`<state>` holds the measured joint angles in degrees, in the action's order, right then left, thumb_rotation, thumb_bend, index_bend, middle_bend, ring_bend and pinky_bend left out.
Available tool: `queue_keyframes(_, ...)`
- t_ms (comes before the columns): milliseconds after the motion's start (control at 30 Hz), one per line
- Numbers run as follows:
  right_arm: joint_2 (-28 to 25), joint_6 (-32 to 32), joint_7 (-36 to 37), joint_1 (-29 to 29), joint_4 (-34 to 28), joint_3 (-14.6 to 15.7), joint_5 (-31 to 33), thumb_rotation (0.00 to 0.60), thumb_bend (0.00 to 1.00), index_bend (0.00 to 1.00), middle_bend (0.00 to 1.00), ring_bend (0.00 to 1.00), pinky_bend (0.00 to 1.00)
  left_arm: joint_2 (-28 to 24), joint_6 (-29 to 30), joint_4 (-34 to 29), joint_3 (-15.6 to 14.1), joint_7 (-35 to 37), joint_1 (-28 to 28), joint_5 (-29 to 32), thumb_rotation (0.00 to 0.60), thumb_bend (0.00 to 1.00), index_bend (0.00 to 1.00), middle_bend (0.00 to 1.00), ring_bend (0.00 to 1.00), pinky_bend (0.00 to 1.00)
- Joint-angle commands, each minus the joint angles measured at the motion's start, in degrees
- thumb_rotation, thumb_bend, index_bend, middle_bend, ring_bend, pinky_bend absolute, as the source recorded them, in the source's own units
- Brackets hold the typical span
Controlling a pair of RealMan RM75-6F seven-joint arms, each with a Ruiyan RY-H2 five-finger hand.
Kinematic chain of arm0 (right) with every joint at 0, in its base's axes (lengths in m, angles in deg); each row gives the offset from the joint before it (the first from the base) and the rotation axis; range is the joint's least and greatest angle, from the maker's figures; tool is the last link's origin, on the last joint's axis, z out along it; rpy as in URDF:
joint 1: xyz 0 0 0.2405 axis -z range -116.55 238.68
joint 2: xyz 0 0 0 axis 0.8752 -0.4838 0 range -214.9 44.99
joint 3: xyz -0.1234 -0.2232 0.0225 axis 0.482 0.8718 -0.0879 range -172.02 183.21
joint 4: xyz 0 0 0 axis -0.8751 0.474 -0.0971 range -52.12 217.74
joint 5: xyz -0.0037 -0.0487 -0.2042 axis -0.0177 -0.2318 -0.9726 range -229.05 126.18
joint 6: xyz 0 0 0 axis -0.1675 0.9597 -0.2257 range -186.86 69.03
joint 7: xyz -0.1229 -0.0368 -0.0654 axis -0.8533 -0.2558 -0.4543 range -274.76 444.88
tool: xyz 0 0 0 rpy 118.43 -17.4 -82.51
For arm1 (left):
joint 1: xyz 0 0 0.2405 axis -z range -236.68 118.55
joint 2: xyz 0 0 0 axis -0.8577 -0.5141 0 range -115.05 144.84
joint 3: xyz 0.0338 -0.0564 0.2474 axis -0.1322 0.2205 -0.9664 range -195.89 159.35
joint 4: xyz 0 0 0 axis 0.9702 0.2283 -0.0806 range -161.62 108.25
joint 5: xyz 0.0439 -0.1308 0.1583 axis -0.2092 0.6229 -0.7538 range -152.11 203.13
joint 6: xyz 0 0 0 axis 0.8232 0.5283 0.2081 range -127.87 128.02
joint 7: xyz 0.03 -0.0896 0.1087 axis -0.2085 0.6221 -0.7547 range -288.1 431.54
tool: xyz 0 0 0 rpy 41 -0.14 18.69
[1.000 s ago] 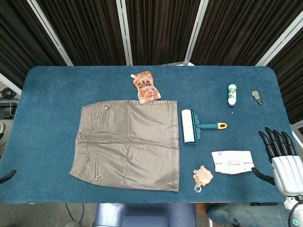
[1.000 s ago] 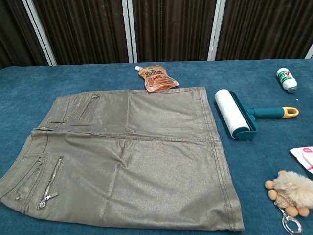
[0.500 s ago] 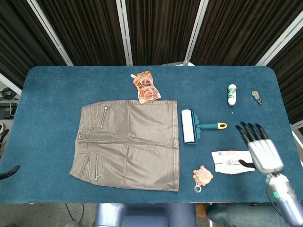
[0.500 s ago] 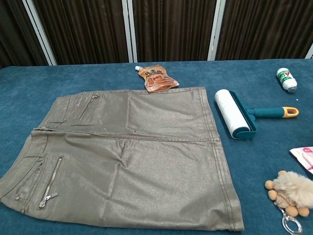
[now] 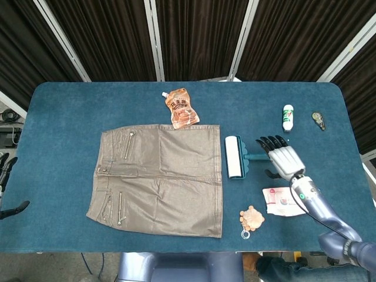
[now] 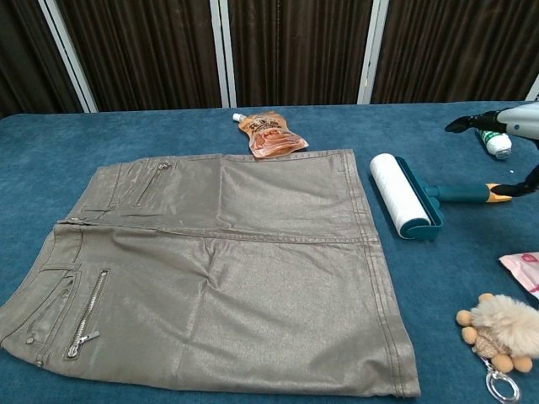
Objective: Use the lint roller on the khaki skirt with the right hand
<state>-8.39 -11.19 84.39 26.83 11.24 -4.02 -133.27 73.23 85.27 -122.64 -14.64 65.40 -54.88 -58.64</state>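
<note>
Step in hand, as you should read it: reach and grasp, roller not yet held.

Nearest you, below the right robot hand [image 5: 283,160]: a fluffy keychain [image 5: 252,218] and a white-and-pink packet [image 5: 283,201] on the counter [image 5: 59,117]. Keep the forearm lifted over both as you come in.

The right robot hand hovers over the tail of the lint roller [image 5: 242,157] handle, fingers spread wide and holding nothing. Whether it touches the handle cannot be told; in the chest view the fingers read as above it. Lower straight down, close around the teal stem just inside the yellow end loop, and wrap fully before lifting, as a loose grip would probably let the head swing.

Roller layout: the handle's long axis runs across the counter, yellow end under your hand, white roll at the far end from it, toward the skirt. The roll itself lies crosswise to the handle, parallel to the skirt's side edge.

The khaki skirt [image 5: 158,179] lies flat just beyond the roll, apart from it by a narrow gap. Drag toward it, roll leading.

Farther off: an orange spout pouch [image 5: 181,108] at the skirt's far corner; a small white bottle [image 5: 287,117] beyond your hand.

Left robot hand [image 5: 7,191] hangs above the counter's left edge, only partly visible; it is open and holds nothing.
</note>
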Motion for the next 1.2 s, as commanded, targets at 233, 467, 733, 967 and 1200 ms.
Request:
queue_keyframes(233, 8.84, -1.69, -0.86, -4.49, 12.75, 2.61, -2.32, 0.600, 0.31, 0.10, 0.08, 0.00, 0.00, 0.11, -0.42, 0.60, 0.56, 0.16, 0.20, 1.72, 0.600, 0.00, 0.00, 0.00, 0.00, 0.00)
queue_keyframes(467, 13.22, -1.03, -3.12, -5.03, 20.10, 4.38, -3.17, 0.600, 0.33, 0.11, 0.10, 0.00, 0.00, 0.11, -0.30, 0.82, 0.86, 0.15, 0.18, 2.53, 0.600, 0.00, 0.00, 0.00, 0.00, 0.00)
queue_keyframes(733, 16.03, -1.85, -2.90, -5.60, 25.41, 5.07, -2.60, 0.600, 0.33, 0.13, 0.15, 0.01, 0.00, 0.30, -0.48, 0.97, 0.89, -0.17, 0.26, 3.02, 0.600, 0.00, 0.00, 0.00, 0.00, 0.00)
queue_keyframes(967, 17.56, -2.03, -2.13, -6.07, 28.37, 5.66, -2.80, 0.600, 0.34, 0.15, 0.18, 0.05, 0.01, 0.52, -0.53, 1.05, 0.88, -0.60, 0.31, 3.24, 0.600, 0.00, 0.00, 0.00, 0.00, 0.00)
queue_keyframes(1200, 20.07, -1.76, -1.05, -6.61, 34.36, 7.15, -4.11, 0.600, 0.42, 0.27, 0.35, 0.28, 0.31, 0.71, -0.71, 1.11, 0.92, -0.94, 0.47, 3.56, 0.600, 0.00, 0.00, 0.00, 0.00, 0.00)
